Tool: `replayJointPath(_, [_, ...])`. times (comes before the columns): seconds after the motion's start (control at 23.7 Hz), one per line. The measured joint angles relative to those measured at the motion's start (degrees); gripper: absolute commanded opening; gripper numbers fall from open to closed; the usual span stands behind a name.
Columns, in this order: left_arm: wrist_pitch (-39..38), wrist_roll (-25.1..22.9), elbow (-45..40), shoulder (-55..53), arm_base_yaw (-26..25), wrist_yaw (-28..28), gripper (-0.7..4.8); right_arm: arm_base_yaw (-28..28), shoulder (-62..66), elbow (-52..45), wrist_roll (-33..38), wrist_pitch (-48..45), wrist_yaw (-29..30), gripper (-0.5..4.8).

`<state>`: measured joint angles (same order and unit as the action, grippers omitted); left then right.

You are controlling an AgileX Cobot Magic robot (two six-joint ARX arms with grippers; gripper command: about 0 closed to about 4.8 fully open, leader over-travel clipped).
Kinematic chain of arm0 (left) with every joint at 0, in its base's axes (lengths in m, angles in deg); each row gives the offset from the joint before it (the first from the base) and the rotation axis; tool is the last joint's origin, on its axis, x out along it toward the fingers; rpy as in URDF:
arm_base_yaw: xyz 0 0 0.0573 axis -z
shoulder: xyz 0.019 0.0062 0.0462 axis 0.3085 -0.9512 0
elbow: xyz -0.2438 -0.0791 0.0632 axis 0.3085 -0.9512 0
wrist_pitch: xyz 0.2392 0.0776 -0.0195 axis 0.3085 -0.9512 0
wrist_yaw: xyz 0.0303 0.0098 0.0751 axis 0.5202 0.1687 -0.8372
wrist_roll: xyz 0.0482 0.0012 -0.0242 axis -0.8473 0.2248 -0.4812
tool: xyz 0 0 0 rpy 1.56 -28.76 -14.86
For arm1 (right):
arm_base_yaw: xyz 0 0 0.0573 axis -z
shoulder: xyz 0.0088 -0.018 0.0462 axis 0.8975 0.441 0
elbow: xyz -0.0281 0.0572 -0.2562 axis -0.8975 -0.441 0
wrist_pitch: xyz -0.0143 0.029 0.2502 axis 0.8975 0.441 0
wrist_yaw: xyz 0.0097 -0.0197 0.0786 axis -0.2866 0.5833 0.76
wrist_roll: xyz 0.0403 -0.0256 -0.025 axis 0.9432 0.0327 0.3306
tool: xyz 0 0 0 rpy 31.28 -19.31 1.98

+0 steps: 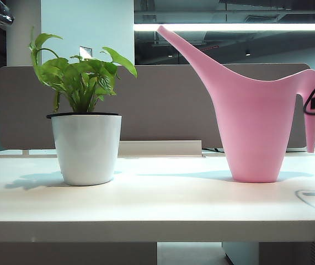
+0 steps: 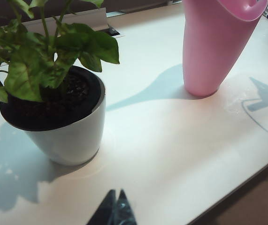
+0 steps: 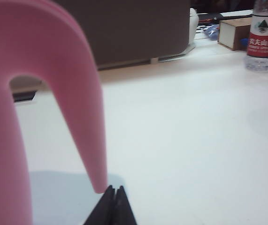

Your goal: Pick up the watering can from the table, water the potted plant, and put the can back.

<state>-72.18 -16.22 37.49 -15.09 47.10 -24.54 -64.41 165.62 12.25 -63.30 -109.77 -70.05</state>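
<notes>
Exterior view: the watering can is standing upright on the table, well apart from the potted plant, spout pointing toward it; neither hand is showing clearly.

Left wrist view: the left hand is hovering closed, empty, near the plant.

Right wrist view: the right hand is sitting closed, just beside the can's handle tip, gripping nothing.

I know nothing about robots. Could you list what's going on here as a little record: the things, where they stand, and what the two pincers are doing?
watering can: pink, upright on the table, spout pointing toward the plant
potted plant: white pot, left of the can, apart from it
left pincer: shut, empty, above the table near the pot
right pincer: shut, empty, by the tip of the can's handle
can picked up: not yet
</notes>
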Motion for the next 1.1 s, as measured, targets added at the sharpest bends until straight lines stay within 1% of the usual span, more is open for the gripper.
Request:
replayJointPath(0.04, [0.0,0.0,0.0,0.0,0.0,0.0,-0.05,0.0,0.5,0.1,-0.9,-0.3,0.9,1.15])
replayJointPath(0.08, [0.0,0.0,0.0,0.0,0.0,0.0,-0.05,0.0,2.0,0.7,-3.2,-0.9,3.0,1.33])
replayJointPath(0.13, [0.0,0.0,0.0,0.0,0.0,0.0,-0.05,0.0,3.3,1.5,-4.7,-1.1,3.9,1.49])
replayJointPath(0.17, [0.0,0.0,0.0,0.0,0.0,0.0,-0.05,0.0,3.9,1.8,-5.3,-1.1,4.2,1.70])
replayJointPath(0.21, [0.0,0.0,0.0,0.0,0.0,0.0,-0.05,0.0,4.4,2.2,-5.8,-1.1,4.2,2.03])
replayJointPath(0.29, [0.0,0.0,0.0,0.0,0.0,0.0,-0.05,0.0,6.6,4.4,-6.1,-1.2,4.2,2.26])
replayJointPath(0.38, [0.0,0.0,0.0,0.0,0.0,0.0,-0.05,0.0,8.6,6.4,-6.3,-1.3,4.3,2.31])
replayJointPath(0.51, [0.0,0.0,0.0,0.0,0.0,0.0,-0.05,0.0,12.0,10.2,-6.3,-1.3,5.2,2.77])
replayJointPath(0.84, [0.0,0.0,0.0,0.0,0.0,0.0,-0.05,0.1,17.4,18.0,-7.6,-1.2,6.7,2.80])
replayJointPath(1.1, [0.0,0.0,0.0,0.0,0.0,0.0,-0.05,0.9,18.0,21.2,-7.8,-0.9,6.7,2.80])
